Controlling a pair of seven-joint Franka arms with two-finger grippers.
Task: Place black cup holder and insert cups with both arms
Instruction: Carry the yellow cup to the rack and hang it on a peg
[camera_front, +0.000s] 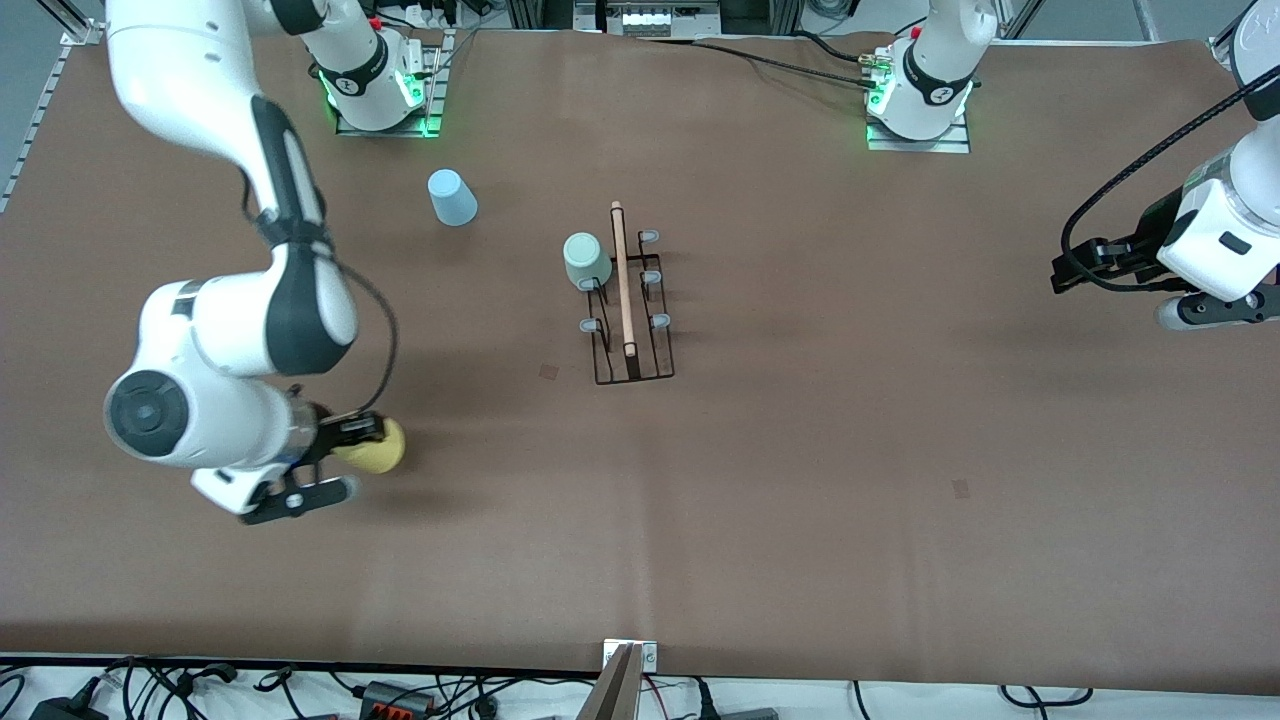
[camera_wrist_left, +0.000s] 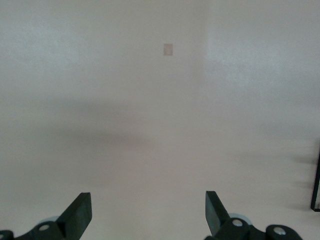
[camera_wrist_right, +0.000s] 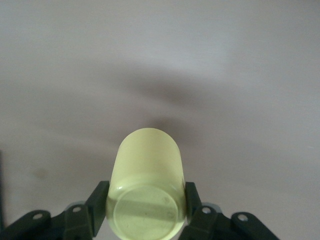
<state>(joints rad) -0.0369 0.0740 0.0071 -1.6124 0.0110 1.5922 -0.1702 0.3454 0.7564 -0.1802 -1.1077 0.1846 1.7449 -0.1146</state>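
Observation:
The black cup holder (camera_front: 633, 345) stands mid-table, its wooden rod (camera_front: 623, 275) pointing toward the front camera. A mint green cup (camera_front: 586, 260) sits on one of its pegs, on the side toward the right arm's end. A light blue cup (camera_front: 452, 197) stands upside down near the right arm's base. My right gripper (camera_front: 358, 436) (camera_wrist_right: 146, 199) is shut on the yellow cup (camera_front: 378, 447) (camera_wrist_right: 147, 185), well above the table at the right arm's end, with one finger on each side of the cup. My left gripper (camera_front: 1062, 274) (camera_wrist_left: 148, 206) waits open and empty at the left arm's end.
The brown table cover carries small tape marks (camera_front: 549, 371) (camera_front: 960, 488) (camera_wrist_left: 168, 49). One edge of the holder (camera_wrist_left: 316, 185) shows in the left wrist view. Cables (camera_front: 400, 695) and a metal bracket (camera_front: 628, 668) lie along the table edge nearest the front camera.

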